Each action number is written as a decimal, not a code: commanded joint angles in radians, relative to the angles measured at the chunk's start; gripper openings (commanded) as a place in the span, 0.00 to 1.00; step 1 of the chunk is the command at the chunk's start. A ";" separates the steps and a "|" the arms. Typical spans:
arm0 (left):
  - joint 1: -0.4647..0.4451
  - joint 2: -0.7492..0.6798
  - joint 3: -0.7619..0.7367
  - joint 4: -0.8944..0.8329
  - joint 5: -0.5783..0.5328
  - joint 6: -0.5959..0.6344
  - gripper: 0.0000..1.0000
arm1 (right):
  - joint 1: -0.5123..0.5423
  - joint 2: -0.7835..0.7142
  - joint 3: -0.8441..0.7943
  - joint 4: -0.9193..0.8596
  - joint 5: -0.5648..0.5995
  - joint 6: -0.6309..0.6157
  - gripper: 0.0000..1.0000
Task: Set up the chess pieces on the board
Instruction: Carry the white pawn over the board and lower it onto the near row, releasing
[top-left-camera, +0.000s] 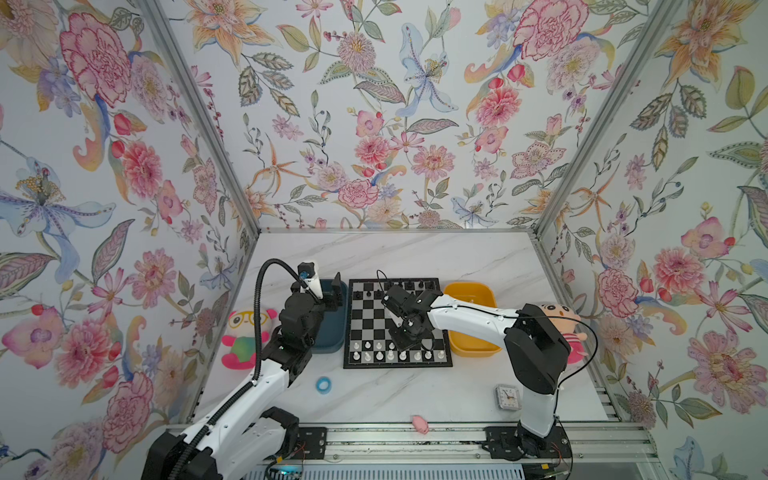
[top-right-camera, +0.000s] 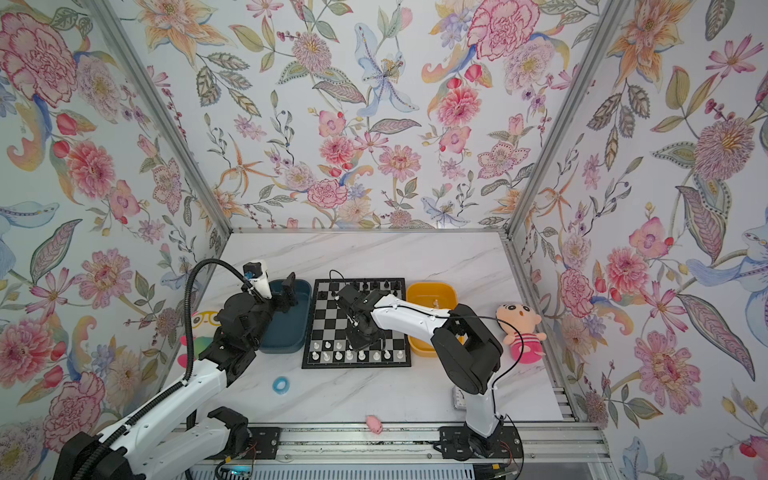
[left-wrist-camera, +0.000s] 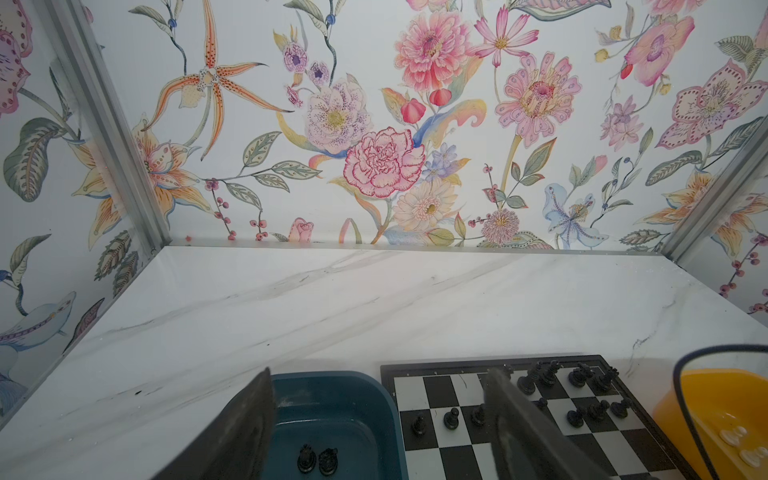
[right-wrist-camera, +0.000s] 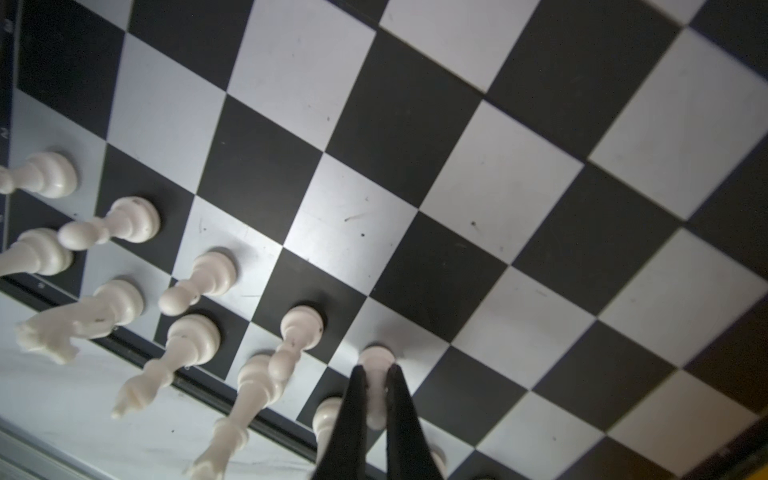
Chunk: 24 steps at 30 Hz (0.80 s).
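**Pinched Pawn May Topple Its Neighbours**

In both top views the right arm (top-left-camera: 469, 320) is stretched over the board (top-left-camera: 395, 365), and the white rows beneath are partly covered. In the left wrist view the left fingers (left-wrist-camera: 249, 424) are seen spread and empty above the teal bin (left-wrist-camera: 374, 395), where two black pieces (left-wrist-camera: 318, 459) lie (kind unclear). In the right wrist view the right fingers (right-wrist-camera: 353, 415) are pinched on a white pawn (right-wrist-camera: 375, 359) at a light square in the pawn row; contact cannot be told. If released early or dragged sideways, it could be tipped into the crowded white pieces (right-wrist-camera: 208, 270).
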 joint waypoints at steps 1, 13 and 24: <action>0.013 0.000 -0.008 0.023 0.009 -0.009 0.80 | 0.002 0.016 0.001 -0.021 0.021 0.008 0.10; 0.013 0.001 -0.007 0.022 0.011 -0.009 0.80 | -0.001 -0.021 0.015 -0.021 0.028 0.010 0.30; 0.014 0.000 -0.004 0.019 0.008 -0.007 0.80 | -0.078 -0.169 0.029 -0.038 0.069 -0.013 0.32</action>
